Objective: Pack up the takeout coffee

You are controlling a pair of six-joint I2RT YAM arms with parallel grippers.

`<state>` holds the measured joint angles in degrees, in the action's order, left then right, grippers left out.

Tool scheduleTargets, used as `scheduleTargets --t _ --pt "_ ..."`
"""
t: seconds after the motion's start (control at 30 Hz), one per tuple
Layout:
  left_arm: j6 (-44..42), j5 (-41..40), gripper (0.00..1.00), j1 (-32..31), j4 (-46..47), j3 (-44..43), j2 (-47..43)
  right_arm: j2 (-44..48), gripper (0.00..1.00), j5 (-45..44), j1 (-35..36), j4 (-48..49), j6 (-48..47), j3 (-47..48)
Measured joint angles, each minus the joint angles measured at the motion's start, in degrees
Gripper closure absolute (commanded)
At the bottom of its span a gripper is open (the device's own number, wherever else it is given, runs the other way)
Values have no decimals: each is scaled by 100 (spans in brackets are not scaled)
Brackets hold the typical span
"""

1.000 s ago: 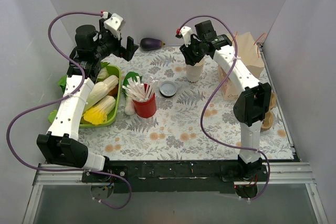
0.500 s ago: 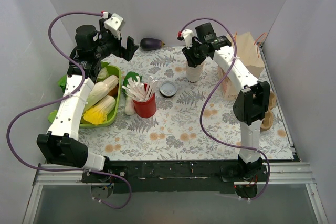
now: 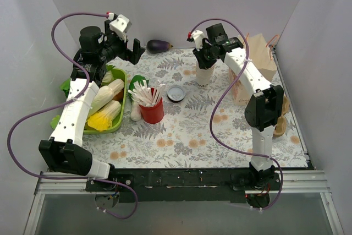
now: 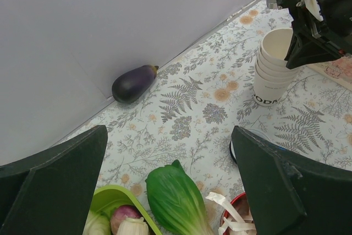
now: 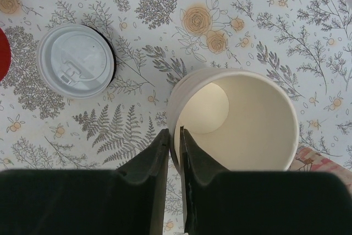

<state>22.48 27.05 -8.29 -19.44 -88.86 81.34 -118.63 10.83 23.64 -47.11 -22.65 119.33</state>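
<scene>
- The right jaws pinch the wall of the top cup (image 5: 247, 119); the cup stack (image 3: 204, 75) stands upright, mouths up, near the desk's (image 3: 181, 136) far edge.
- The left jaws gape, empty.

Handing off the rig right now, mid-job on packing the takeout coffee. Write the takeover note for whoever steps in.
Left claw: open, empty, raised over the table's back left.
Right claw: pinched across the rim of the top cup of the cup stack, which stands on the table.
White lid: lying flat beside the stack, not on a cup.
Paper bag: standing at the back right.
Done: nothing packed; no lidded cup in view.
Left: lift a cup free, fit the lid, put it into the bag.
</scene>
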Motion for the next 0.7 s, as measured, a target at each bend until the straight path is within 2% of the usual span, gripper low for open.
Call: scheduleTargets --t 0.1,0.27,0.7 --pt "-2 22 2 0 2 0 0 0 92 2 0 0 0 0" --pt "4 79 2 0 4 22 0 0 98 4 0 4 -28 -20" --pt "114 289 2 0 -15 125 81 105 99 -66 -4 63 -444 -155"
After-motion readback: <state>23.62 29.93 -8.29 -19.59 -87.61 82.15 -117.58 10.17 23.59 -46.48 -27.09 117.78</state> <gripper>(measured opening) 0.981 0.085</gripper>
